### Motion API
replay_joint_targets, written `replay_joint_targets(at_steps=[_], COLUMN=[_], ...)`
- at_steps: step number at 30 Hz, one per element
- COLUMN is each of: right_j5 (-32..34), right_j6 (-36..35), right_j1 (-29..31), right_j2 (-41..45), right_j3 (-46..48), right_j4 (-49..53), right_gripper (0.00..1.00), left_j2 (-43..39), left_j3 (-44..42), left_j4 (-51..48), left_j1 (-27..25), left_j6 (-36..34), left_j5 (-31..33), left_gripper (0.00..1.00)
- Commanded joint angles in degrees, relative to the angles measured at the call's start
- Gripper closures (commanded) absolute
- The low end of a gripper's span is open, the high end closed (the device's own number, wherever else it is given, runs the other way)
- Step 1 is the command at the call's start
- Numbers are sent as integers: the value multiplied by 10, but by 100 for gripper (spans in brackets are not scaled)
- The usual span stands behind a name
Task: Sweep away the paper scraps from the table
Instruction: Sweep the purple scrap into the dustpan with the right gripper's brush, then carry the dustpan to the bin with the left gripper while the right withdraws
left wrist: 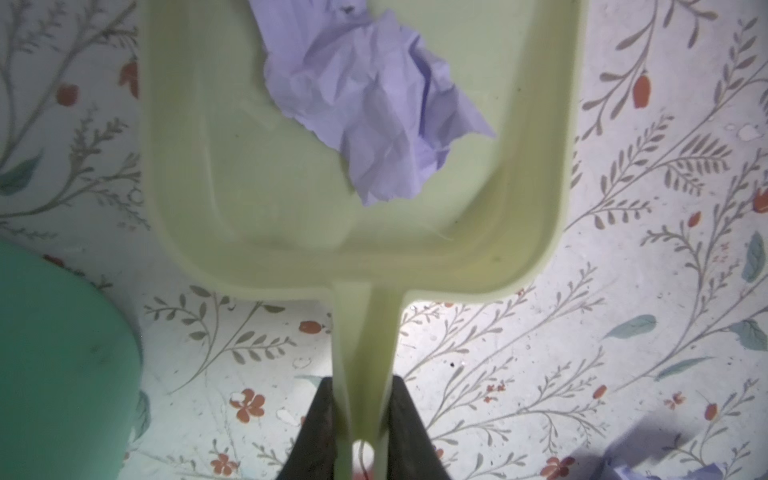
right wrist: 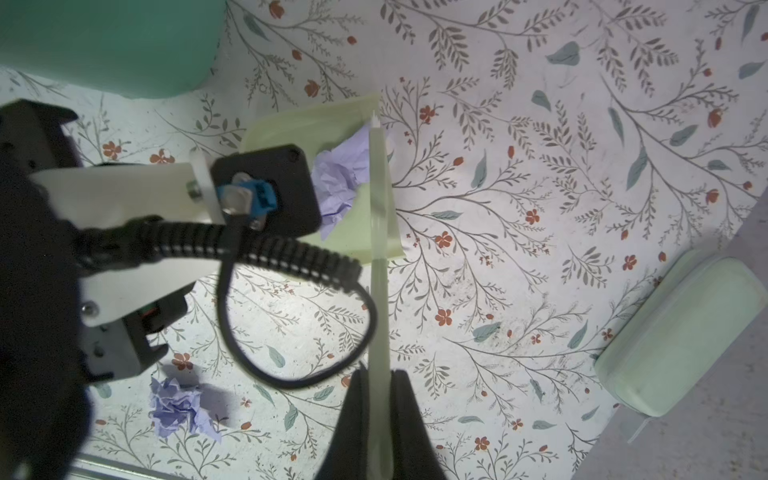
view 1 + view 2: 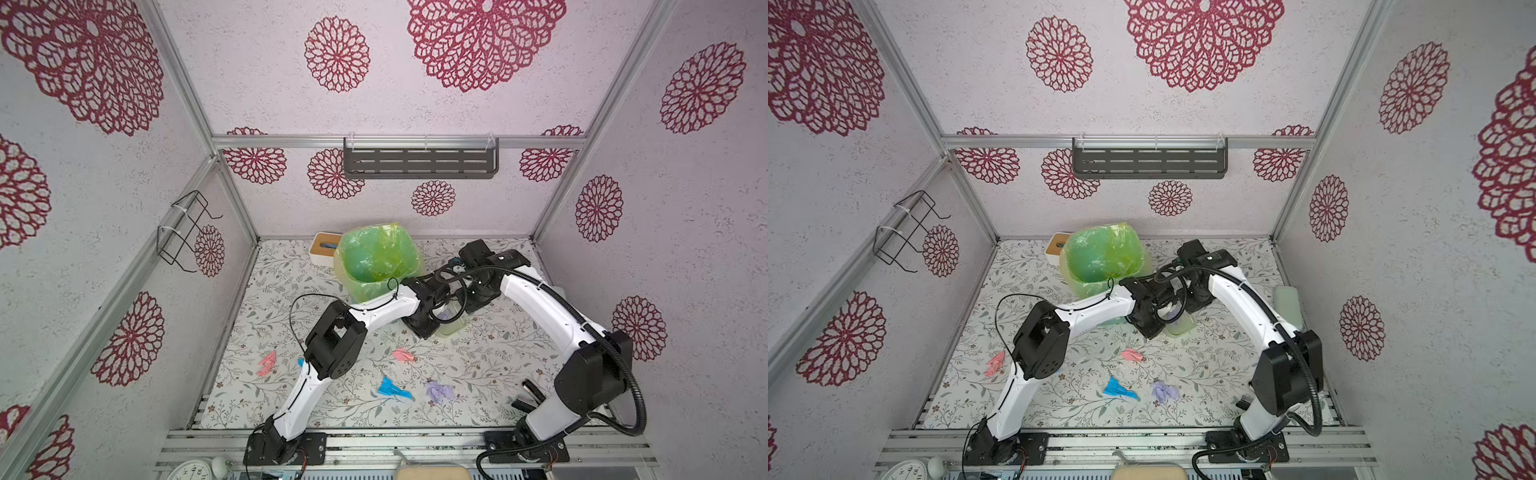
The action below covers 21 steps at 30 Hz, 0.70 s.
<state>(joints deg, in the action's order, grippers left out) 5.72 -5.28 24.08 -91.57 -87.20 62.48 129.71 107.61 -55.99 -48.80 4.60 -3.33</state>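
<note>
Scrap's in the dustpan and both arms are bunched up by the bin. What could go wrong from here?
The lilac scrap lies loose toward the dustpan's open front; tipping it forward on the way to the bin could spill it.
The left end effector pinches only the end of the thin handle, so the pan might swivel.
The brush in the right end effector passes close beside the left arm's coiled cable and could snag.

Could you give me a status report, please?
Left hand shut on dustpan, right hand shut on brush. Lilac scrap in dustpan. Other scraps loose on table.
</note>
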Motion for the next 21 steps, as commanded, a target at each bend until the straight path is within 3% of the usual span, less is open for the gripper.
replay_joint_targets(at_steps=[1, 21], right_j5=[-18, -77], right_j6=[18, 41], right_j1=[-31, -172], right_j2=[55, 154], right_j3=[-14, 32], right_j4=[16, -51], right_gripper=[100, 100], left_j2=[-36, -183], left_j3=[-4, -35], left_j4=[8, 14], left_j1=[3, -57], left_j6=[2, 0], left_j5=[10, 54], left_gripper=[90, 90])
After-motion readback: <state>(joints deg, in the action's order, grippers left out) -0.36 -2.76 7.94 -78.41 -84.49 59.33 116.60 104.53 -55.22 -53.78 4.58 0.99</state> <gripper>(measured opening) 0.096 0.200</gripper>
